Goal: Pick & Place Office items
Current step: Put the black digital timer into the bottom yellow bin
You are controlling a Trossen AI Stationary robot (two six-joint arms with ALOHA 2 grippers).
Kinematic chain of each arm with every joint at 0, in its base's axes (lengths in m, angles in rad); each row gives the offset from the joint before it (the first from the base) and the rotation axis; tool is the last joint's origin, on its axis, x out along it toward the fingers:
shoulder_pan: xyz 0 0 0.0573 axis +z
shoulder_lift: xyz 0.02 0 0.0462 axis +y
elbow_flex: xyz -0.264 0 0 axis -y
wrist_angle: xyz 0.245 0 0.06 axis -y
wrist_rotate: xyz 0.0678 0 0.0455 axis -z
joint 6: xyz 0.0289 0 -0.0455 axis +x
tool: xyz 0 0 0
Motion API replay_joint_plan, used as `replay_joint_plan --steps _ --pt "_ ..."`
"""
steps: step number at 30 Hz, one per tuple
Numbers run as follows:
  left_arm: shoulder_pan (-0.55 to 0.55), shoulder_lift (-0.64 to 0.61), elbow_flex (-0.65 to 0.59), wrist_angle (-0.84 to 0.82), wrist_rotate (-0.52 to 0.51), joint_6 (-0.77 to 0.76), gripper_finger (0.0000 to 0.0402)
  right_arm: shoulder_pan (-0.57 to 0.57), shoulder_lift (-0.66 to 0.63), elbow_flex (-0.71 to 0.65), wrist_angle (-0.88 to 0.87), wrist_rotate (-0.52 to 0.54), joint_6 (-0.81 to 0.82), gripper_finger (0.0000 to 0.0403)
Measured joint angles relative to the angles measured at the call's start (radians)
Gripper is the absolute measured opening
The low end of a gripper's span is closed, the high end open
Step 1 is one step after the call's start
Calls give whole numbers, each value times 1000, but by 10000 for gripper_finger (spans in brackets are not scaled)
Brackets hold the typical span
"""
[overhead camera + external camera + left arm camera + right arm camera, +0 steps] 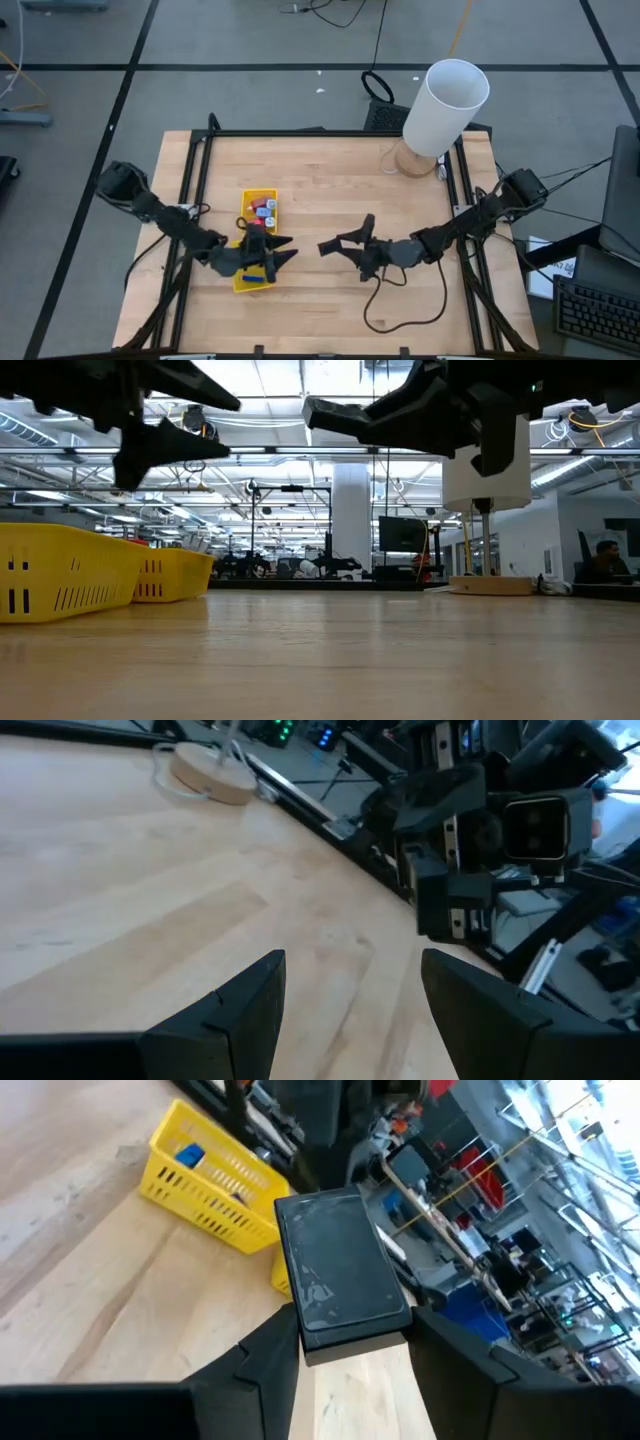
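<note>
wooden table (330,180), right gripper (345,1355) clamping dark grey rectangle (338,1270)

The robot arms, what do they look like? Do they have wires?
Both arms are dark and jointed, thick at the shoulder and thinner toward the tip. The left tool and the right tool each end in two flat, pointed black fingers. A thin black cable loops across the table below the right arm.
</note>
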Motion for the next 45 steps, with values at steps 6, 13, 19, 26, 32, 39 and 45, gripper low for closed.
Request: replay_joint_plan --steps 6,13,19,26,32,39,45 --pt "67 120 46 136 135 56 237 5 0 0 15 1 -5 159" --pt "103 228 180 159 229 164 237 5 0 0 14 0 3 158" --pt "112 253 253 151 248 251 237 5 0 0 17 -2 13 158" --pt "132 253 257 153 248 239 237 5 0 0 12 -2 21 159" --pt "144 253 258 135 251 204 230 5 0 0 12 -3 25 159" --pt "144 253 258 130 274 202 152 5 0 0 13 -6 25 159" --pt "145 253 258 131 273 207 71 5 0 0 12 -7 46 159"
